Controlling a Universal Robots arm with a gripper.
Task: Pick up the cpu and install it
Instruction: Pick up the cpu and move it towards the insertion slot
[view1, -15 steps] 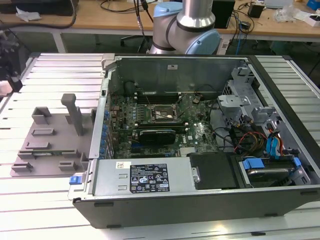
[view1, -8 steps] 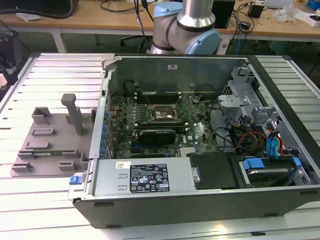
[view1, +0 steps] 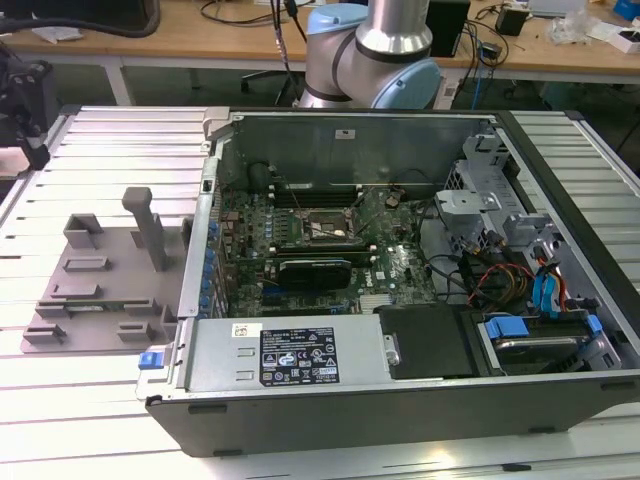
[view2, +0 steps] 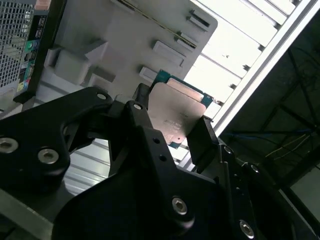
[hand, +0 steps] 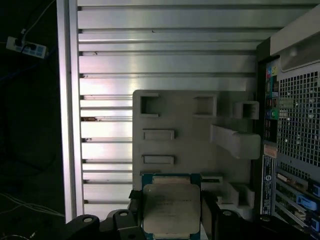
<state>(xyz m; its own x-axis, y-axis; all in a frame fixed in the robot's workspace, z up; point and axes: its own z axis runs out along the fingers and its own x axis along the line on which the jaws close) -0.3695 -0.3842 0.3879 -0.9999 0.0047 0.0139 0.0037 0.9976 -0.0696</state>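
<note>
The cpu (hand: 171, 207) is pinched by two opposite edges in the gripper (view2: 175, 119), over the grey fixture (hand: 190, 135) beside the computer case (view1: 400, 380). We judge the grasp done; carrying it to the socket (view1: 320, 228) and seating it there are left.
</note>
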